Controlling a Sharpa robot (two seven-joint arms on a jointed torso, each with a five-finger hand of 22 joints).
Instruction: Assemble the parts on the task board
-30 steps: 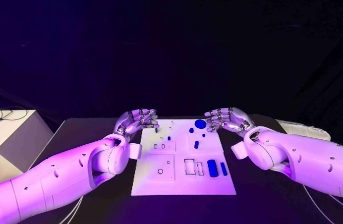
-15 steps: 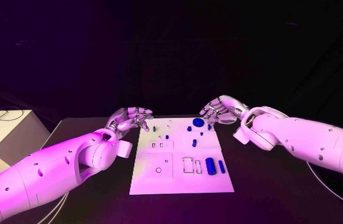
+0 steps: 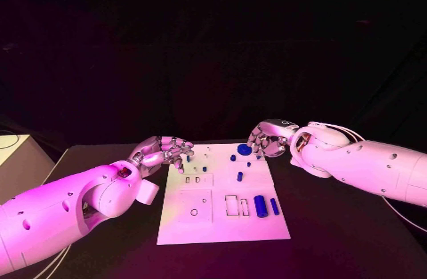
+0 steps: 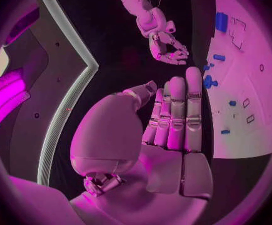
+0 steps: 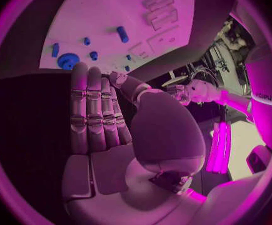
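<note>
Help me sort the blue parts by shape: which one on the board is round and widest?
The blue disc at the board's far edge, just beside the right hand. The other blue parts are small pegs or long bars.

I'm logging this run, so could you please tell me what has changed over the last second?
The right hand has swung round at the far right corner of the task board, next to the round blue part. The left hand stays at the far left corner. Both hold nothing; the parts lie unmoved.
</note>
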